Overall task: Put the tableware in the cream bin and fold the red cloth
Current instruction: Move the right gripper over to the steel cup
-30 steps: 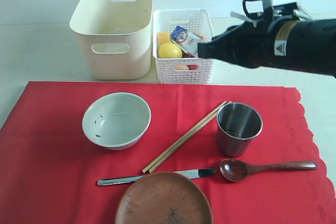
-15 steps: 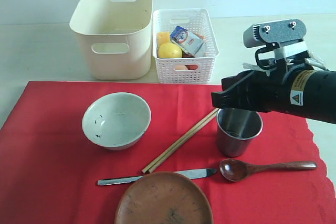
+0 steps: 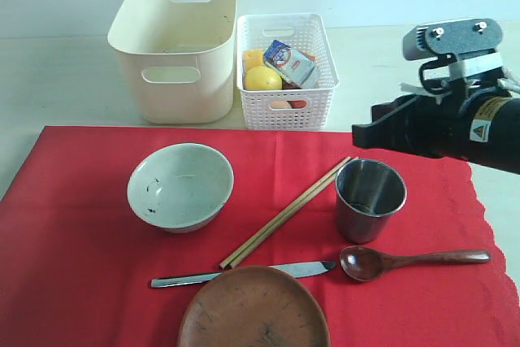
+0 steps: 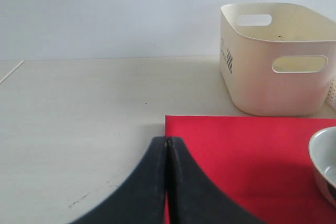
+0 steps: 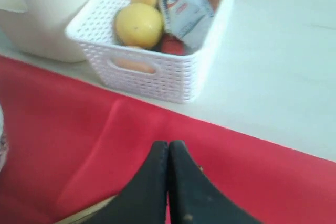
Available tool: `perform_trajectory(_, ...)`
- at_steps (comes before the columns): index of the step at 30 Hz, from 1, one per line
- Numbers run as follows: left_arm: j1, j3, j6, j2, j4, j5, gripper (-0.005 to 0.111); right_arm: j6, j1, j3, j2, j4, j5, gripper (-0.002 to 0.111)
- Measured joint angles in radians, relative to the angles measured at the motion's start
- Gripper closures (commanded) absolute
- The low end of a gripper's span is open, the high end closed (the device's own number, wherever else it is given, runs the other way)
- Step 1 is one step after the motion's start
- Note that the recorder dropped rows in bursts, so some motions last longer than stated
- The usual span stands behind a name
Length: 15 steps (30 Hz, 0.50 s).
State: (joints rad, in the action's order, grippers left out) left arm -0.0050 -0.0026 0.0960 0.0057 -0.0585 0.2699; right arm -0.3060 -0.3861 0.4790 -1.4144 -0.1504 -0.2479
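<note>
— Six pieces to move; where are they?
— All on the cloth point(image 3: 81, 241): bowl point(image 3: 180, 184), chopsticks point(image 3: 284, 213), cup point(image 3: 370, 198), knife point(image 3: 236, 275), spoon point(image 3: 406, 260) and plate point(image 3: 253, 310). The plate sits at the cloth's near edge, partly cut off from view.
— And the bin point(image 3: 175, 62)?
— Upright on the surface point(image 3: 57, 79) just past the cloth's far edge, with a basket point(image 3: 284, 103) right beside it.
— Your grippers?
— My right gripper point(image 3: 356, 133) hangs above the cloth's far edge, its fingers pressed together with nothing between them. My left gripper point(image 4: 166, 141) is pressed together too, held well above the table.
— The cloth itself?
— Spread flat, unfolded.
</note>
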Motion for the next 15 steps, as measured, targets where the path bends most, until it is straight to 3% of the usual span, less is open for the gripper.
perform_trajectory(6,0.000,0.000,0.000,0.000,0.000,0.000,0.106,0.022,0.148,0.000,0.000,0.040,0.077,0.108)
perform_trajectory(12,0.000,0.000,0.000,0.000,0.000,0.000,0.106,0.011,0.165,0.000,0.002,0.045,0.179,0.108)
perform_trajectory(15,0.000,0.000,0.000,0.000,0.000,0.000,0.106,-0.025,0.165,0.000,0.002,0.045,0.198,0.099)
